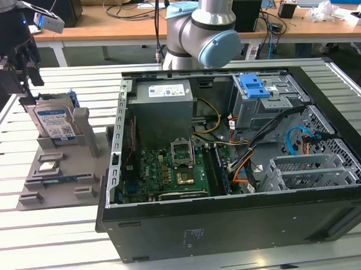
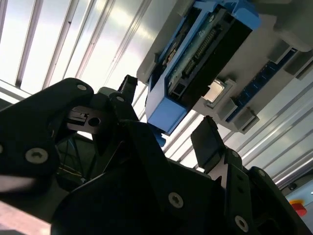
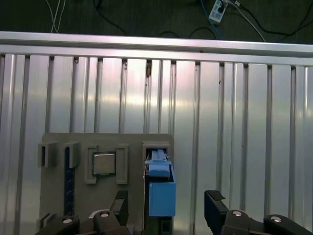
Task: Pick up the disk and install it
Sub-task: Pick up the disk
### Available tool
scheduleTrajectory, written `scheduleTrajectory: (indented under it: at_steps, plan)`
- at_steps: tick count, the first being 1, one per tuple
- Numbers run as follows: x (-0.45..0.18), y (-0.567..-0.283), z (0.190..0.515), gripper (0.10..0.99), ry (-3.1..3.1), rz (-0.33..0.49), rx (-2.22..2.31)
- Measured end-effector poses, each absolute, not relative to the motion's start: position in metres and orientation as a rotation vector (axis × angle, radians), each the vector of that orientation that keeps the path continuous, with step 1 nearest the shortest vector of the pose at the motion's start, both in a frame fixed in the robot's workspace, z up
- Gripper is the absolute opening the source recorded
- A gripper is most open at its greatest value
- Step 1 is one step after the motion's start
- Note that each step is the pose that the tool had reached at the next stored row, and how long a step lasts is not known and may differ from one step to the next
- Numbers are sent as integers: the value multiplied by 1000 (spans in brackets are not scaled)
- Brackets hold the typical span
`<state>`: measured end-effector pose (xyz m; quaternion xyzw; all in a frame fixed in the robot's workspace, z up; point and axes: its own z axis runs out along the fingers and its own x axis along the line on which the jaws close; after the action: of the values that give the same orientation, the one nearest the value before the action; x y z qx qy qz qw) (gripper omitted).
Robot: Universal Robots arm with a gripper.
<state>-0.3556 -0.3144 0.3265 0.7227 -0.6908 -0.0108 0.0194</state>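
Between two parted fingers [image 3: 215, 207], one disk [image 3: 161, 198]

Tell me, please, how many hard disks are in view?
1. The disk stands on edge in the grey holder at the exterior view's left, beside the computer case, the open gripper hovering at its top. Others may be hidden inside the case.

A slatted aluminium table [image 1: 48, 240] is seen in the exterior view. An open computer case [image 1: 231, 228] is set on it, and a grey fixture plate [image 1: 34, 193] is laid at the case's nine o'clock.
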Motion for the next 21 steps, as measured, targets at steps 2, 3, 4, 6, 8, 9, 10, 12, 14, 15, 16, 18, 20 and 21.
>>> scheduleTrajectory:
  at_steps: [2,3,4,6,8,9,10,12,14,15,16,18,20,21]
  plan:
    - [-356,-315,326,722,-2140,-33,2246]
    - [-356,-315,325,722,-2139,-33,2247]
    - [-356,-315,325,722,-2138,-33,2247]
    - [-355,-317,322,722,-2134,-32,2251]
    - [-355,-317,320,722,-2128,-29,2254]
    - [-354,-318,319,722,-2124,-29,2257]
    - [-353,-318,318,722,-2116,-27,2264]
    - [-352,-317,315,722,-2097,-26,2280]
    - [-352,-317,313,722,-2092,-25,2283]
    - [-352,-318,311,722,-2092,-24,2284]
    - [-352,-318,308,722,-2091,-24,2284]
    - [-351,-318,303,722,-2090,-24,2285]
    - [-351,-317,300,722,-2090,-24,2285]
    - [-351,-317,299,722,-2090,-24,2285]
